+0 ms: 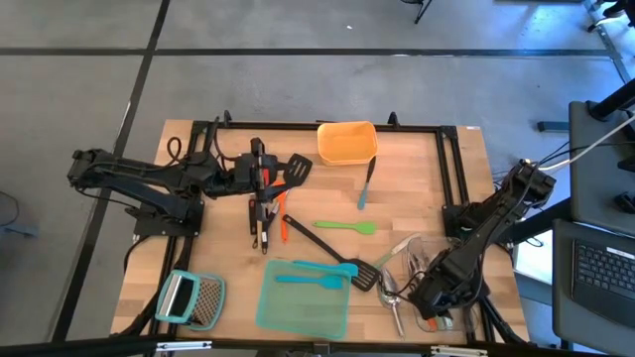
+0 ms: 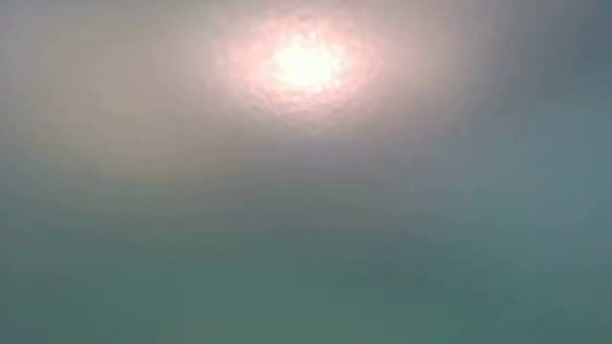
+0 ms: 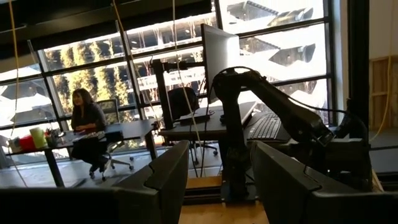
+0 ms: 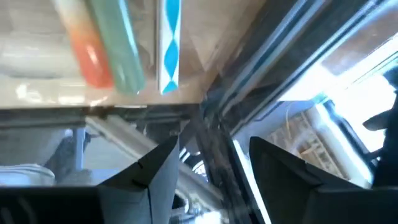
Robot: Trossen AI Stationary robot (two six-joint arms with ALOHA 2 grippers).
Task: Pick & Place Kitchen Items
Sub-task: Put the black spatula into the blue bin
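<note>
Kitchen items (image 1: 345, 226) scattered over the wooden table (image 1: 417, 178), most of them between the two pincers; black turner (image 1: 295, 169) just beside the left pincer (image 1: 266, 178), on its side toward the orange container (image 1: 346, 143); red and orange utensils (image 1: 270, 213) bunched close under that pincer, touching or not cannot be told; left pincer (image 3: 217, 155) raised and pointing level across the table toward the right arm (image 3: 280, 118), fingers (image 3: 168, 168) apart, nothing seen between them; beyond it, far off in the room, a person (image 3: 84, 118) seated at a desk.

Green spatula (image 1: 347, 227) and long black turner (image 1: 322, 250) about midway between the pincers; slim teal spatula (image 1: 365, 186) farther off, near the orange container; another teal spatula (image 1: 317, 279) lying on the teal container (image 1: 303, 312); silver spoons (image 1: 392, 297) just beside the right pincer (image 1: 429, 302), on its side toward the left pincer; clear container (image 1: 422, 253) close by too.

Right pincer (image 4: 211, 155) low at the table's near right corner, fingers (image 4: 155, 168) spread, gripping nothing visible; grater (image 1: 193, 297) well apart from both pincers; low view only a blurred glow.
</note>
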